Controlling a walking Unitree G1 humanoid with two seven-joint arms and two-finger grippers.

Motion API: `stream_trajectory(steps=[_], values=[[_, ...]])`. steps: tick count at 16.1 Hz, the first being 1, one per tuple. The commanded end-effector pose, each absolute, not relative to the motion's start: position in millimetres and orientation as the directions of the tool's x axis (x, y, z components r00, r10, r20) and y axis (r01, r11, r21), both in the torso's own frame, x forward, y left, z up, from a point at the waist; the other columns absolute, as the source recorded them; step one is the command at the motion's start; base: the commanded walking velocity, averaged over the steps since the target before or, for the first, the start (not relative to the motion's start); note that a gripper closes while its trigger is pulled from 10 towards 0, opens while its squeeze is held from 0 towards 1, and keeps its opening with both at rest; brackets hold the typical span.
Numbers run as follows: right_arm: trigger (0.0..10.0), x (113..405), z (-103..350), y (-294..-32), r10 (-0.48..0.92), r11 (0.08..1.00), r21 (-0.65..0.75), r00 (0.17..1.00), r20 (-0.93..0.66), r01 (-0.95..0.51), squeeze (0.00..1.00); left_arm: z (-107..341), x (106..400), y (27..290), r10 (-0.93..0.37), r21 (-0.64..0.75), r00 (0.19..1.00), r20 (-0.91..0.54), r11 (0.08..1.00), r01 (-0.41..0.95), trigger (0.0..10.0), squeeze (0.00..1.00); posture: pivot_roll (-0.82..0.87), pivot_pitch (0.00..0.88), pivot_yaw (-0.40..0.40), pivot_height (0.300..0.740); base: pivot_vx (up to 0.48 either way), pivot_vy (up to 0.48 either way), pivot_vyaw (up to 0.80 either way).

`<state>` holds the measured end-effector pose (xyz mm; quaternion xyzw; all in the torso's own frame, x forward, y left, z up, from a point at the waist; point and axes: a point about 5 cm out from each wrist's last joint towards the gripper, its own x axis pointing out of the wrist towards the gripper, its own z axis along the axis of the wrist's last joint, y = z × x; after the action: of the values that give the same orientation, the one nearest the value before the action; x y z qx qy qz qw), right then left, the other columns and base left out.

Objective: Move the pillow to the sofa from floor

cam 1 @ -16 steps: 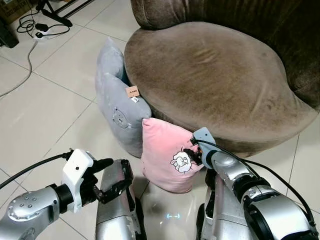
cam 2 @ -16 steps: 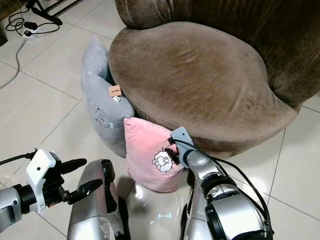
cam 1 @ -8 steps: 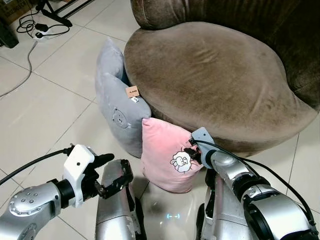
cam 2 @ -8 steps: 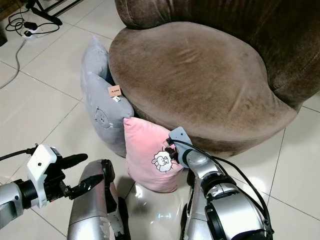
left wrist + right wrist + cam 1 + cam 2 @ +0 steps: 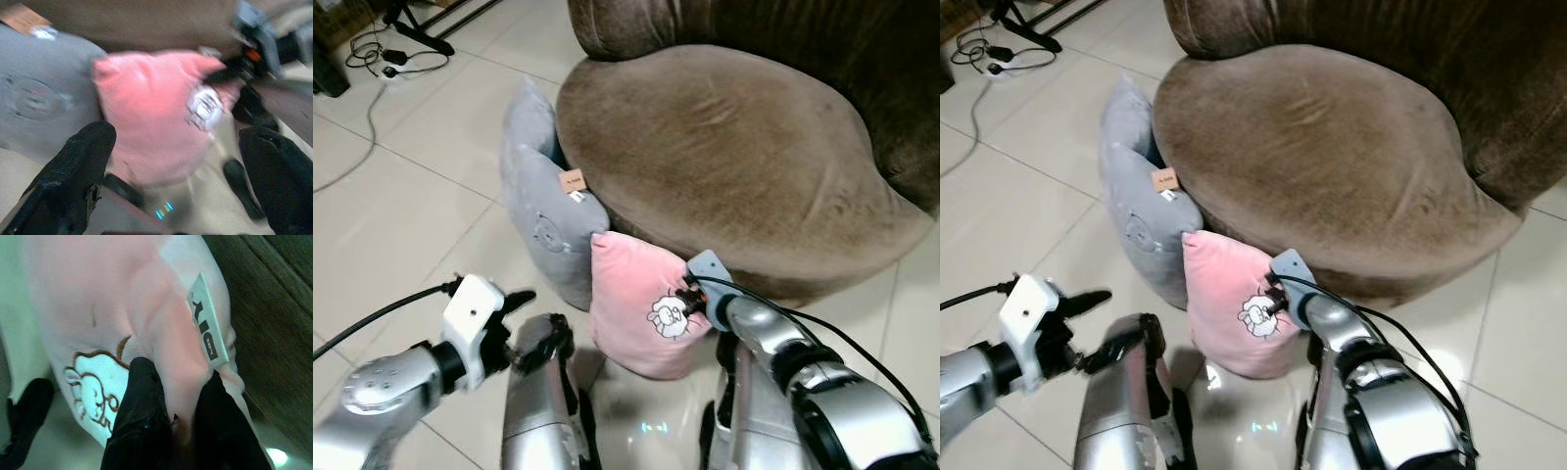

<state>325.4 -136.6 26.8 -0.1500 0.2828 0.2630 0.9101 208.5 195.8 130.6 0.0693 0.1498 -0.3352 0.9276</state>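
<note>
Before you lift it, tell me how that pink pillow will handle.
The pink pillow is probably soft and floppy: its fabric bunches between the right tool's fingers. It looks light for its size, standing propped against the sofa. Pinched at one corner, it will likely sag and swing, so the open left tool could steady it.

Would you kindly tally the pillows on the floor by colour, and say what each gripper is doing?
Pink pillow: 1, pinched by the right gripper.
Grey pillows: 2, leaning on the sofa.
Total: 3 pillows.
Left gripper: open, facing the pink pillow.
</note>
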Motion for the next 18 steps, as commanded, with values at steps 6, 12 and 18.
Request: stream_trajectory(steps=[6, 12, 18], values=[[0.0, 304, 45, -193, 0.635, 0.683, -0.047, 0.624, -0.456, -0.729, 0.00, 133, 211, 183, -0.584, 0.061, 0.778, -0.232, 0.790, 0.610, 10.0, 0.00, 0.00, 0.107, 0.108, 0.505, 0.000, 0.000, 0.00], [0.0, 304, 203, -244, 0.661, 0.750, -0.052, 0.741, 0.118, -0.660, 0.00, 153, 217, 171, -0.563, 0.146, 0.815, -0.139, 0.802, 0.579, 10.0, 0.00, -0.02, 0.085, 0.086, 0.505, 0.000, 0.000, 0.00], [0.0, 299, 285, -249, 0.430, 0.900, -0.078, 0.844, 0.321, -0.429, 0.00, 188, 234, 172, -0.474, 0.225, 0.880, -0.023, 0.855, 0.467, 10.0, 0.00, -0.02, 0.076, 0.080, 0.505, 0.000, 0.000, 0.00]])
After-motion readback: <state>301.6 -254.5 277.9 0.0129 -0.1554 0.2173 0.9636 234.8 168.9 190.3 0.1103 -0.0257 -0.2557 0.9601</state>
